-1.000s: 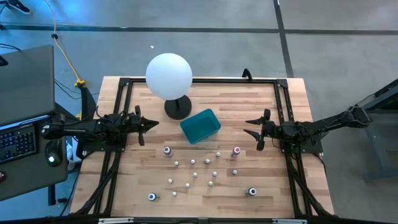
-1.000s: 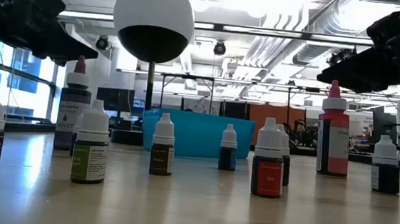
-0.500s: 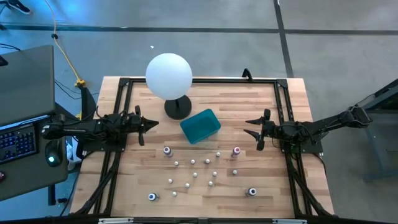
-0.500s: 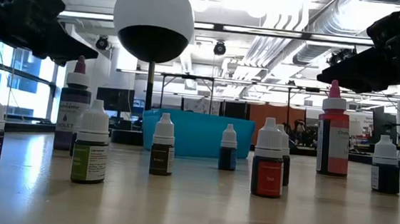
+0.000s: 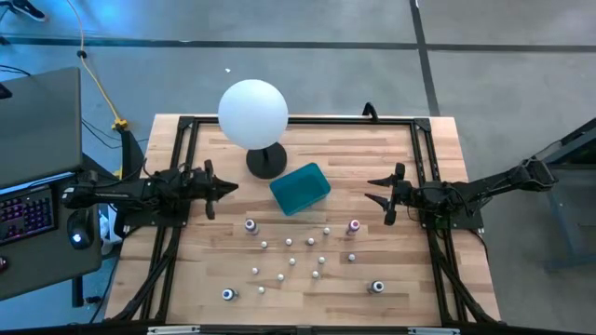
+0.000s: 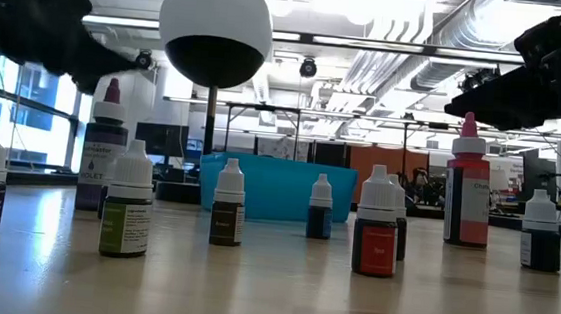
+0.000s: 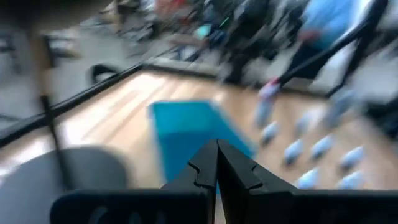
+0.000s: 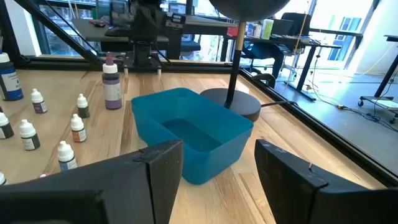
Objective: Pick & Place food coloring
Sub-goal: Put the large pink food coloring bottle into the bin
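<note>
The food coloring is several small white-capped bottles (image 5: 293, 261) standing upright on the wooden table's near half. Among them are taller ones, one with a violet top (image 6: 104, 146) and one red (image 6: 468, 182). The teal tray (image 5: 317, 175) stands on the table just beyond them, and I see nothing in it. My left gripper (image 5: 233, 185) is shut and hovers level at the table's left side, pointing toward the tray (image 7: 180, 124). My right gripper (image 5: 369, 190) hovers at the right side, open, also facing the tray (image 8: 211, 155). Neither touches anything.
A white globe lamp (image 5: 253, 112) on a black round base (image 5: 266, 161) stands just beyond the tray. Black frame rails (image 5: 186, 126) run along the table's edges. A keyboard and laptop (image 5: 28, 205) sit off the table's left. Bare wood lies between each gripper and the bottles.
My left gripper has risen slightly and tipped up a little while staying shut. Its wrist view is blurred by the motion. The bottles and tray have not moved.
</note>
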`<act>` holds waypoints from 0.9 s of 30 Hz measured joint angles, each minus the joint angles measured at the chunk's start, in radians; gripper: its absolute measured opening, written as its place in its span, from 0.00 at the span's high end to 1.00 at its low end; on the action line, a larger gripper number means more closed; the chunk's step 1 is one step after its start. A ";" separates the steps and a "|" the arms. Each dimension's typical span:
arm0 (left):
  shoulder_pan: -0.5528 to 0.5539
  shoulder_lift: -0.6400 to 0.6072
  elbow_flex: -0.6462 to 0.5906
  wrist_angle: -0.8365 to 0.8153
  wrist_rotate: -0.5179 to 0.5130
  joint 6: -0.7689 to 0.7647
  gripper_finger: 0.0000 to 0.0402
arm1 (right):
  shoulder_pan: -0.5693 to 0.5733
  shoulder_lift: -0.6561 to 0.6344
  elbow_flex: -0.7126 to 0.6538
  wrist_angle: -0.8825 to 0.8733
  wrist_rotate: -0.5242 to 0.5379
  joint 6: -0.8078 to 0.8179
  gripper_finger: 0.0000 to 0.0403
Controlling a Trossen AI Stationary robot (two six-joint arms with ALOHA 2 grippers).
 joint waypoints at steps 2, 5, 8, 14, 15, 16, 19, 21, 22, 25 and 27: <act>0.000 0.000 0.000 0.097 0.073 -0.062 0.99 | 0.000 0.000 0.000 0.000 0.000 0.000 0.52; 0.000 -0.001 0.001 0.190 0.147 -0.074 0.99 | 0.000 0.000 0.000 0.001 0.001 -0.015 0.52; 0.000 0.000 0.001 0.241 0.157 -0.021 0.99 | 0.000 0.000 0.000 0.026 -0.019 -0.004 0.52; 0.000 0.000 0.002 0.313 0.068 0.236 0.97 | 0.000 0.000 0.000 0.115 -0.086 0.006 0.52; 0.000 0.000 0.002 0.314 0.041 0.234 0.96 | 0.000 0.000 0.000 0.121 -0.087 0.006 0.52; 0.000 0.000 0.002 0.311 0.025 0.221 0.94 | 0.000 0.000 0.000 0.126 -0.092 0.017 0.52; 0.000 0.000 0.002 0.287 0.017 0.181 0.85 | 0.000 0.000 0.000 0.126 -0.120 0.074 0.52; 0.000 0.000 0.002 0.285 0.017 0.153 0.80 | 0.000 0.000 0.000 0.126 -0.141 0.106 0.52; 0.000 0.000 0.002 0.285 0.018 0.141 0.77 | 0.000 0.000 0.000 0.129 -0.152 0.119 0.52; 0.000 0.000 0.003 0.285 0.049 0.122 0.71 | 0.000 0.000 0.000 0.158 -0.191 0.133 0.52; 0.000 0.000 0.003 0.284 0.086 0.095 0.69 | 0.000 0.000 0.000 0.173 -0.246 0.133 0.52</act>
